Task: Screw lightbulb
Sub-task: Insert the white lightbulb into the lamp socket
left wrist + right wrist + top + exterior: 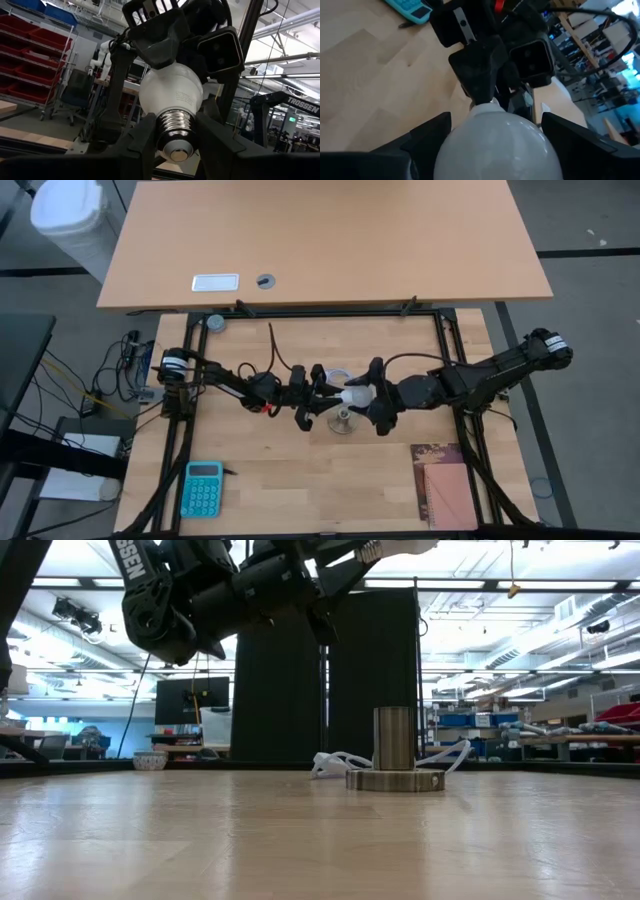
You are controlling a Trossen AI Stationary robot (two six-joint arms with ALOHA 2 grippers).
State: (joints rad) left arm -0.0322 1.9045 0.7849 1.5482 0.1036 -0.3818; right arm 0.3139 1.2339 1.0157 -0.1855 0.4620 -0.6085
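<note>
Lightbulb [171, 95] threads between left gripper [172, 137] fingers.

Pale wooden tabletop [300, 490] under the left gripper [322, 393] and the right gripper [372, 395]. Beyond both, farther from the near edge, a tan desk [320, 240] on grey floor [585, 225]; off that desk's corner on the left gripper's side, a white bin [68, 215]. Out past the left gripper, off the table, loose cables [110, 380] on the floor. Seen level, two tall dark panels [330, 670] behind the table, a dark monitor [190, 700] beside them, shelving with blue bins [460, 720] to the other side, bright strip lights [500, 630] on an open ceiling. Ahead of the left gripper, red bins on racks [25, 40].
</note>
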